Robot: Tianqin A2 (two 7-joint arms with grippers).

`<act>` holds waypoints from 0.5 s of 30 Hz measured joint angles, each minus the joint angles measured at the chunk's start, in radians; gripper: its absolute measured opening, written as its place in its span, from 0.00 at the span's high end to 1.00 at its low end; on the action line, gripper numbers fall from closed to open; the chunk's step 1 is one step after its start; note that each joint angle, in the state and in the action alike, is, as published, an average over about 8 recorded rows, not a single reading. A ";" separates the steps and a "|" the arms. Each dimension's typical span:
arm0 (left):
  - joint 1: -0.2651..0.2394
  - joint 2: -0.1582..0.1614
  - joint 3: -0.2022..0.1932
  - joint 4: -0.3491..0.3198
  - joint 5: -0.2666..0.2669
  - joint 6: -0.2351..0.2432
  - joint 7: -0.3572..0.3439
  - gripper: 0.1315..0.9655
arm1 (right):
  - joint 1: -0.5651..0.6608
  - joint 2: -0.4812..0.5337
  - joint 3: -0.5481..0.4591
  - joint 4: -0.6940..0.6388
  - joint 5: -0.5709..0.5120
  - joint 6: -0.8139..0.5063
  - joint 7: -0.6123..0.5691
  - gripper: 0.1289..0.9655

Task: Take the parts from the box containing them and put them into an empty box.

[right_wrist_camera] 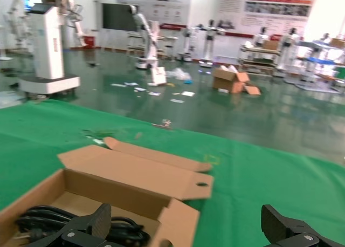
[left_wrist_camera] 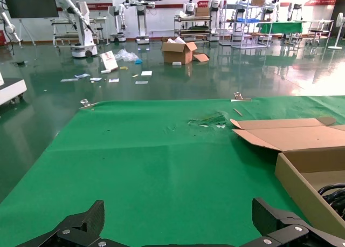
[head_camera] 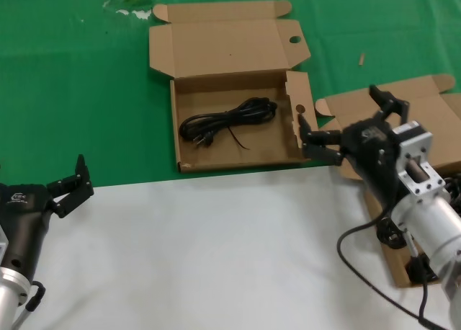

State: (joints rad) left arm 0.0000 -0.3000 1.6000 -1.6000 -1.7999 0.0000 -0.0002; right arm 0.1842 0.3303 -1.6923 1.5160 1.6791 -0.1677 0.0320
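One coiled cable point(head_camera: 229, 121) lies in the holed box point(head_camera: 238, 153). Right tool point(head_camera: 344, 125), spread and holding nothing, hovers over the right-hand box point(head_camera: 432, 99); its contents mostly hidden. Left tool point(head_camera: 70, 184) spread, parked.

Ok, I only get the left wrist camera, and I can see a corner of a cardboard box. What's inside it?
Observer: One coiled black cable lies in that box, alone.
Operator: Where's the other arm?
Observer: The right gripper is open, just beside the box's right wall, holding nothing.
Operator: Is there another box?
Observer: Yes, a second box sits further right, mostly hidden under the right arm.
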 joint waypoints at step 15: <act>0.000 0.000 0.000 0.000 0.000 0.000 0.000 0.00 | -0.148 -0.024 0.074 0.067 0.097 0.135 -0.026 0.00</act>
State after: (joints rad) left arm 0.0000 -0.3000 1.6000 -1.6000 -1.8001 0.0000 -0.0001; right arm 0.0362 0.3060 -1.6181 1.5835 1.7762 -0.0329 0.0063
